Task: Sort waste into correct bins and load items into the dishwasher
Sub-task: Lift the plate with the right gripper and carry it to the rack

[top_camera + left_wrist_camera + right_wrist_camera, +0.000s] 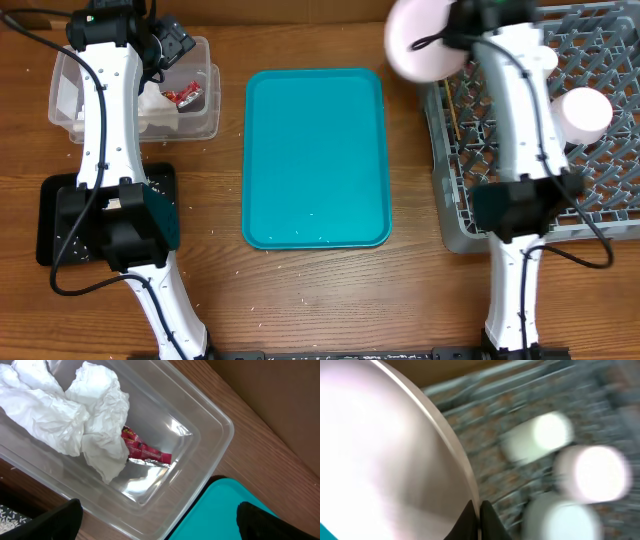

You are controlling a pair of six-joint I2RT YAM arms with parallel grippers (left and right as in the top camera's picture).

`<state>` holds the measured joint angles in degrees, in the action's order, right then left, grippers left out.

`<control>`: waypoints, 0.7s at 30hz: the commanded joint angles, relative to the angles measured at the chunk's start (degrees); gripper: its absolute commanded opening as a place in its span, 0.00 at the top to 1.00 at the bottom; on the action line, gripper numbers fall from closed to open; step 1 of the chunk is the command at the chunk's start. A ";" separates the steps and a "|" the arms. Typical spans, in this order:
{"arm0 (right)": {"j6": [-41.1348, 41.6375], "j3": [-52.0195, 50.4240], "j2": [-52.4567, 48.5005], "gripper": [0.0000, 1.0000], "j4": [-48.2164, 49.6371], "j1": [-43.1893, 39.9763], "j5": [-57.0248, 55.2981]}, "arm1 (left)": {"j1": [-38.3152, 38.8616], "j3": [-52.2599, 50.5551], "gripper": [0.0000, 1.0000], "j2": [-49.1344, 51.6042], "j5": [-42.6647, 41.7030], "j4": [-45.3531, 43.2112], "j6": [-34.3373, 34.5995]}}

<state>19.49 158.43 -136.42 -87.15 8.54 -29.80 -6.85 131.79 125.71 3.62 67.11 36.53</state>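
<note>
Overhead, the plate (422,40) hangs at the left edge of the rack (615,170), pinched at its rim by the right pincer (480,517), which is closed on it. Rigid, glazed, probably slippery and breakable, it may pivot in a rim grip, so it wants a slow, edge-on lowering between pegs. The left pincer (160,522) gapes open over the tub (215,425), holding nothing.
</note>
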 commanded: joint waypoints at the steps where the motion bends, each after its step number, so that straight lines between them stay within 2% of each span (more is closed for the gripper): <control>1: 0.72 0.96 1.18 0.96 0.52 -2.95 -10.05 | 0.13 1.11 0.00 -0.20 -0.26 0.00 0.76; 10: 3.30 0.15 0.37 0.96 0.85 -8.46 -10.16 | 0.13 1.11 0.00 -0.20 -0.26 0.00 0.76; 21: 3.06 0.09 -2.19 0.96 4.31 -8.66 -14.14 | 0.13 1.11 0.00 -0.20 -0.26 0.00 0.76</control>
<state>21.41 158.45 -137.56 -83.81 -0.30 -40.23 -6.85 131.79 125.71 3.62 67.11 36.53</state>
